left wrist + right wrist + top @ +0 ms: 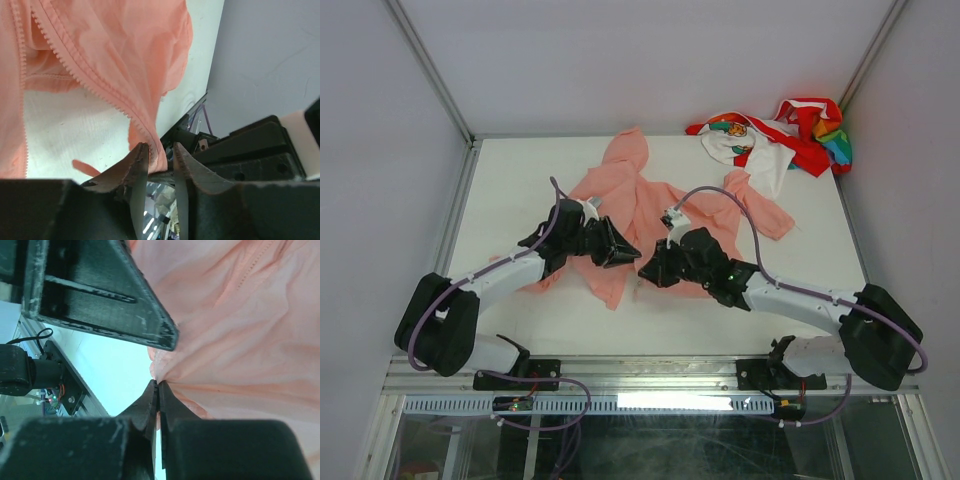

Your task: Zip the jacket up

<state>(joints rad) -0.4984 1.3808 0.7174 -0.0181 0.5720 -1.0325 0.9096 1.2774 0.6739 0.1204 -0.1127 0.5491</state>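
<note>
The salmon-pink jacket (650, 200) lies spread on the white table (520, 180), hood at the far end and front open. Both grippers are at its near hem. My left gripper (623, 255) has its jaws a narrow gap apart. In the left wrist view (159, 148) the hem corner of the jacket (125, 55), edged with zipper teeth (75, 75), hangs between the fingertips. My right gripper (648, 274) is shut on the jacket's edge; in the right wrist view (158, 383) the cloth (240, 330) fans out from the pinched jaws.
A red, white and rainbow-coloured garment (780, 135) lies bunched at the back right corner. Enclosure walls close in the table on three sides. A metal rail (640, 372) runs along the near edge. The left gripper's black finger (100, 295) hangs close above my right jaws.
</note>
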